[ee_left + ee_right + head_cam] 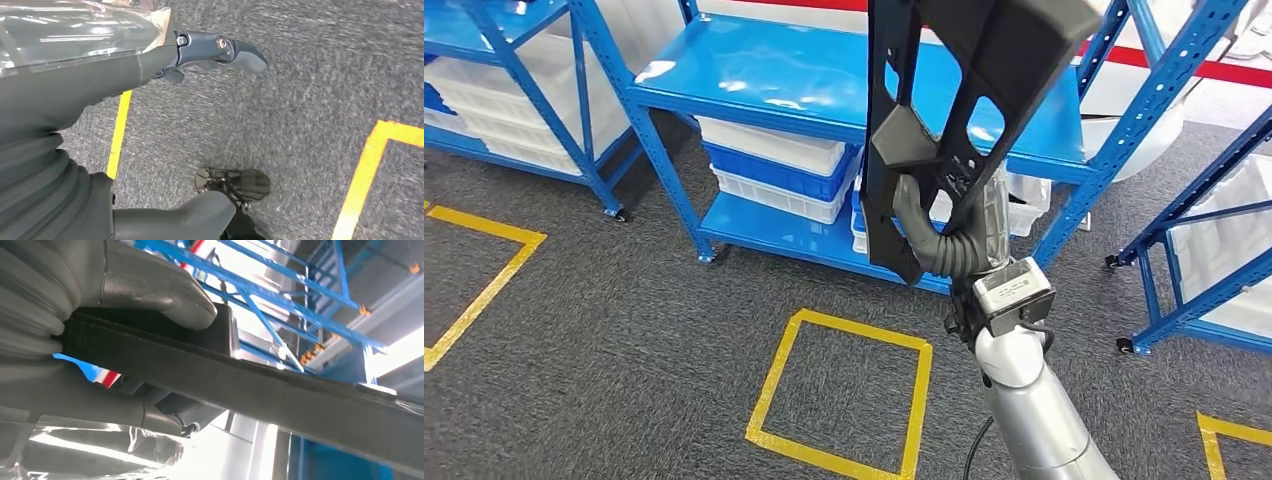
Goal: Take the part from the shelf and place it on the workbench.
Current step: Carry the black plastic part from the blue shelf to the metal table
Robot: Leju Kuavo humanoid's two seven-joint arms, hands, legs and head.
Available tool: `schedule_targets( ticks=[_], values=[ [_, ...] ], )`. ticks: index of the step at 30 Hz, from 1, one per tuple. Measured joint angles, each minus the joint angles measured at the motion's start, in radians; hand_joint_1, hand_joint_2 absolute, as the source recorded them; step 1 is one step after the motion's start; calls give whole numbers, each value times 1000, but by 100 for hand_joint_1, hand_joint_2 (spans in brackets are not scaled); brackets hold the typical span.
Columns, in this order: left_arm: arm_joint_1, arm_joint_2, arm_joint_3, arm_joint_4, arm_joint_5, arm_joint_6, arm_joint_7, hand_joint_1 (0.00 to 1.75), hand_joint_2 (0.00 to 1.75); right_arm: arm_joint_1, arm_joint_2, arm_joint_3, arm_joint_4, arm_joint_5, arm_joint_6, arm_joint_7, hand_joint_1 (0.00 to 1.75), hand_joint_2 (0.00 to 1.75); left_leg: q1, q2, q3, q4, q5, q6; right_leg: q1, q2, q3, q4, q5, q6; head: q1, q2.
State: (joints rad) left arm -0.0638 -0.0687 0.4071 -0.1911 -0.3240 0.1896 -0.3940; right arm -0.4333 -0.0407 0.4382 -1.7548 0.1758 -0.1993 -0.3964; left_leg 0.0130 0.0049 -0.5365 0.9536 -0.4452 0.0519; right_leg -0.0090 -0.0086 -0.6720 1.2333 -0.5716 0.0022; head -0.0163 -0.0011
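part [944, 110]: long axis runs up toward 12 o'clock from the grip
right hand [944, 225]: clamped on its lower end (workbench unseen)
left hand [220, 50]: empty, fingers apart

The head view looks from high on the body, forward and down, over grey carpet floor [624, 340] with yellow tape squares [839, 385] toward blue shelves [824, 75].

The left wrist view sits close behind the left robot hand [220, 50] and faces down at the floor, so it shares carpet and yellow tape with the head view.

The right wrist view is very near the right robot hand [150, 290], facing upward past the black part [260, 395] to blue shelf beams, which the head view also sees.
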Motion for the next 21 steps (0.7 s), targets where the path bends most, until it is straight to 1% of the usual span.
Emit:
schedule_targets(
  ticks=[1, 2, 3, 4, 5, 6, 7, 8, 9, 10, 11, 12, 13, 14, 15, 16, 17, 18, 19, 20, 21],
  values=[
    [1, 0, 0, 0, -2, 0, 0, 0, 175, 6, -3, 1, 0, 0, 0, 0, 175, 175, 0, -9, -7, 1, 4, -2, -3, 2, -13, 38, -12, 5, 0, 0],
    [2, 0, 0, 0, -3, 0, 0, 0, 175, 9, -5, 3, 0, 1, 0, 0, 175, 175, 1, -18, -12, 3, 8, -4, -7, 2, -6, 36, -8, 14, 1, 0],
    [3, -1, 0, 0, -4, 0, 0, 0, 175, 11, -7, 4, 0, 1, -1, 0, 175, 175, 2, -28, -17, 7, 10, -7, -11, 4, 21, -6, 11, 26, 1, 0],
    [4, -1, 0, 0, -5, 0, -1, 0, 175, 10, -8, 5, 0, 1, -1, 0, 175, 175, 3, -37, -23, 14, 10, -11, -17, 11, 60, -74, 38, 38, 1, 0],
    [3, -1, 0, 0, -5, 0, -2, 0, 175, 10, -9, 6, 0, 1, -1, -1, 175, 175, 3, -46, -32, 26, 8, -16, -22, 28, 96, -142, 56, 47, 2, 0],
    [3, 0, 0, 0, -6, 0, -3, 0, 175, 10, -10, 7, 0, 2, -1, -1, 175, 175, 2, -54, -43, 38, 6, -22, -25, 42, 120, -190, 69, 50, 2, 0],
    [2, 1, 0, 0, -7, 0, -5, 0, 175, 11, -11, 8, 0, 2, -1, -1, 175, 175, 1, -62, -54, 48, 7, -29, -25, 53, 130, -215, 73, 48, 2, 0],
    [3, 1, 0, 0, -7, 1, -8, 0, 175, 13, -12, 9, 0, 2, -2, -1, 175, 175, 1, -68, -64, 54, 9, -36, -23, 57, 129, -217, 71, 43, 3, 0],
    [5, 1, 0, 0, -8, 3, -11, 0, 175, 15, -12, 9, 0, 2, -2, -2, 175, 175, 3, -75, -70, 56, 12, -41, -22, 49, 125, -214, 74, 38, 2, 0],
    [7, 1, 0, 0, -9, 4, -13, 0, 175, 17, -12, 9, 0, 2, -2, -2, 175, 175, 5, -74, -74, 59, 12, -46, -23, 42, 124, -213, 76, 34, 2, 0],
    [9, 0, 0, 0, -10, 5, -15, 0, 175, 17, -12, 9, 0, 2, -3, -2, 175, 175, 6, -63, -82, 73, 2, -50, -24, 35, 124, -212, 78, 29, 1, 0],
    [10, 0, 0, 0, -11, 6, -16, 0, 175, 16, -11, 9, 0, 2, -3, -2, 175, 175, 7, -47, -97, 107, -19, -54, -25, 26, 124, -213, 80, 23, -1, 0],
    [9, 0, 0, 0, -11, 6, -19, 0, 175, 16, -11, 9, 0, 2, -4, -3, 175, 175, 8, -29, -122, 160, -49, -58, -24, 17, 123, -214, 81, 17, -3, 0],
    [8, 0, 0, 0, -11, 5, -21, 0, 175, 17, -11, 9, 0, 2, -4, -4, 175, 175, 8, -16, -154, 231, -83, -61, -21, 8, 122, -214, 81, 12, -4, 0],
    [8, 0, 0, 0, -12, 3, -25, 0, 175, 18, -11, 9, 0, 2, -4, -5, 175, 175, 8, -11, -186, 299, -110, -62, -17, -1, 121, -214, 80, 8, -4, 0],
    [9, 0, 0, 0, -12, 2, -28, 0, 175, 19, -11, 9, 0, 2, -3, -6, 175, 175, 8, -9, -207, 345, -123, -62, -15, -11, 121, -214, 80, 7, -4, 0],
    [9, 0, 0, 0, -12, -1, -31, 0, 175, 20, -12, 9, 0, 2, -3, -8, 175, 175, 8, -8, -210, 355, -118, -61, -13, -20, 120, -214, 81, 6, -4, 0],
    [10, 0, 0, 0, -13, -2, -33, 0, 175, 20, -12, 10, 0, 2, -2, -9, 175, 175, 8, -6, -192, 321, -94, -57, -11, -28, 121, -214, 81, 5, -4, 0],
    [10, 0, 0, 0, -13, -2, -34, 0, 175, 19, -11, 10, 0, 2, -2, -11, 175, 175, 6, 0, -157, 258, -61, -51, -9, -35, 121, -214, 81, 5, -4, 0],
    [9, 1, 0, 0, -13, -3, -35, 0, 175, 19, -11, 10, -1, 1, -1, -12, 175, 175, 2, 15, -118, 184, -35, -45, -7, -42, 121, -214, 80, 5, -4, 0],
    [7, 1, 0, 0, -13, -3, -35, 0, 175, 19, -11, 10, -1, 0, 0, -14, 175, 175, -3, 28, -88, 125, -17, -39, -3, -49, 120, -213, 80, 6, -4, 0]
  ],
)
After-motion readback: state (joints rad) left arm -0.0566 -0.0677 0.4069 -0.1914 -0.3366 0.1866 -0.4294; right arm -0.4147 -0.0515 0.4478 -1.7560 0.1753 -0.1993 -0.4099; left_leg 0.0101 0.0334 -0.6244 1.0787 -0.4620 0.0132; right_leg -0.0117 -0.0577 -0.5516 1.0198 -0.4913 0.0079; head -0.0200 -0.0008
